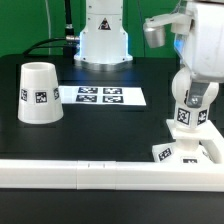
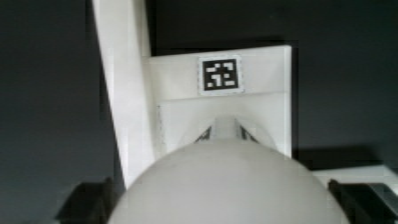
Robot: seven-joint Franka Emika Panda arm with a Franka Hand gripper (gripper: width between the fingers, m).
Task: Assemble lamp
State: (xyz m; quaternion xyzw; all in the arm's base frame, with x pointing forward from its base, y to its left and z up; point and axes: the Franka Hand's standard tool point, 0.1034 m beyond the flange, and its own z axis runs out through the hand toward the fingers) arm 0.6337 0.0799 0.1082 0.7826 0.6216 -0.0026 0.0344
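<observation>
At the left of the exterior frame, the shade [image 1: 39,92] stands on the dark worktop [image 1: 110,125], wide end down, several square tags on its side facing the camera. It is close to the marker board.

In the upper middle of the frame lies the marker board [image 1: 103,96], flat on the worktop with its printed tags up. Behind it, at the top centre, is the white foot of the arm [image 1: 104,38].

Along the lower edge a long white rail [image 1: 90,173] runs across the frame from the left edge to the right.

At the right, the gripper [image 1: 193,100] reaches down from the upper right corner. Under it the bulb [image 1: 186,118] stands upright, a tag on its stem, set on the flat square base [image 1: 183,152], which lies just beside the rail at the lower right and shows tags on its edge. The fingers appear clamped on the top of the bulb, though the contact itself is small and hard to see.

In the wrist view the rounded head of the bulb [image 2: 208,185] fills the lower centre, blurred. Beyond it the base [image 2: 222,75] shows one tag, with the rail [image 2: 121,90] touching its side.
</observation>
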